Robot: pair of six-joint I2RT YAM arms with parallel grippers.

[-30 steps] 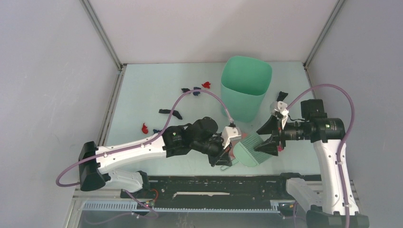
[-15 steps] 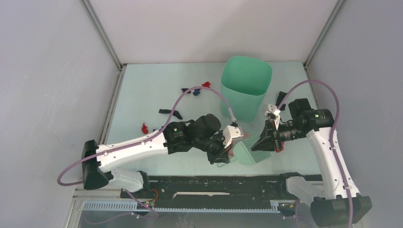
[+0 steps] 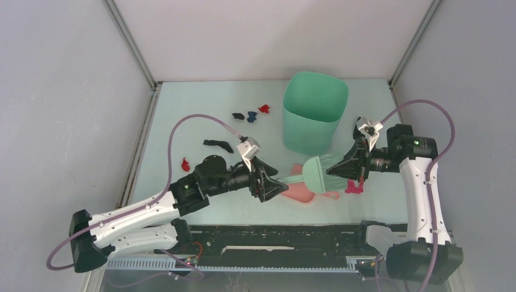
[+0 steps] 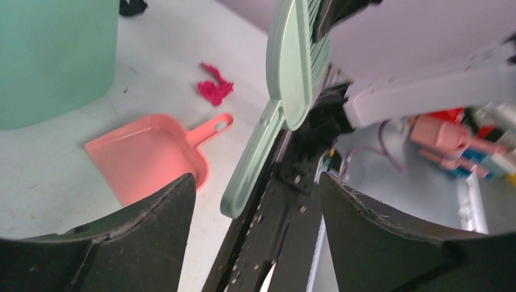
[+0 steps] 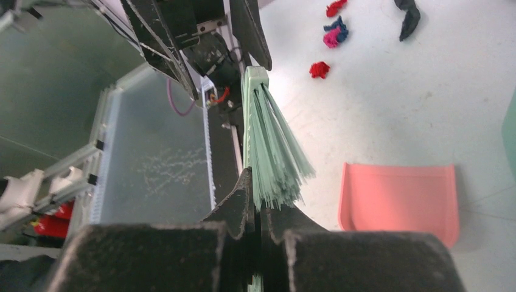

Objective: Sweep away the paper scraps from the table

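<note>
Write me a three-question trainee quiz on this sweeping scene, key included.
1. True or false: the right hand is shut on the bristles of the green brush.
2. What colour is the paper scrap lying nearest the handle of the dustpan? A) magenta B) dark blue C) black
3. Fill in: the jaws of the left hand stand ___ on either side of the brush's handle.

Key: 1 true; 2 A; 3 open.

Mint bin (image 3: 314, 115), pink dustpan (image 3: 300, 192), green brush (image 3: 317, 173)
</note>
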